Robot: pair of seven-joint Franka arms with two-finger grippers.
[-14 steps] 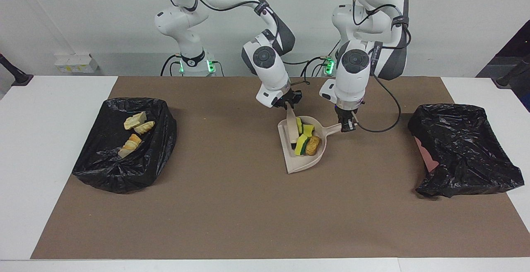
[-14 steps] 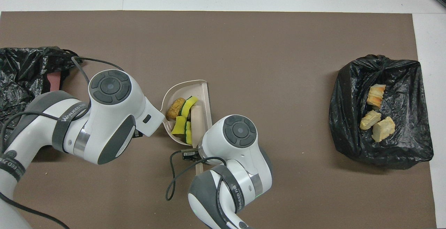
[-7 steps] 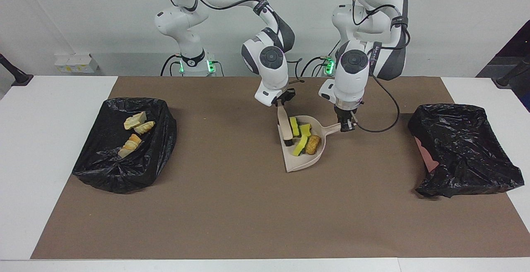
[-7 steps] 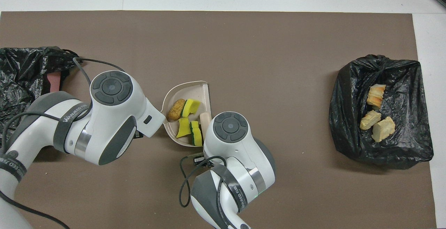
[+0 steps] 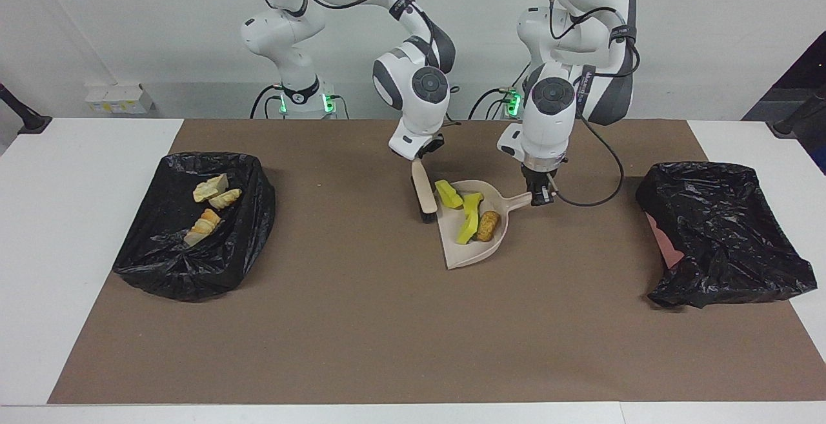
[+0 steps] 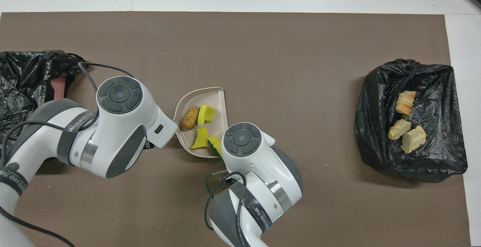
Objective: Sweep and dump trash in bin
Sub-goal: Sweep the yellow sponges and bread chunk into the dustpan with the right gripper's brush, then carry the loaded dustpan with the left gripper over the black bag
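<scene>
With my left tool (image 5: 541,197) clamped on the dustpan (image 5: 469,250) handle and my right tool (image 5: 423,155) gripping the brush (image 5: 424,195), three sponges (image 5: 468,226) and the bun (image 5: 488,225) sit loose in the pan; any tilt toward the open lip spills them onto the desk (image 5: 361,321).

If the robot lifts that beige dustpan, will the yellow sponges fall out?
Probably not if kept level: the yellow sponges lie loose in the beige plastic dustpan beside its raised rim. Tipped toward its open edge, they would likely slide out easily, looking light.
</scene>
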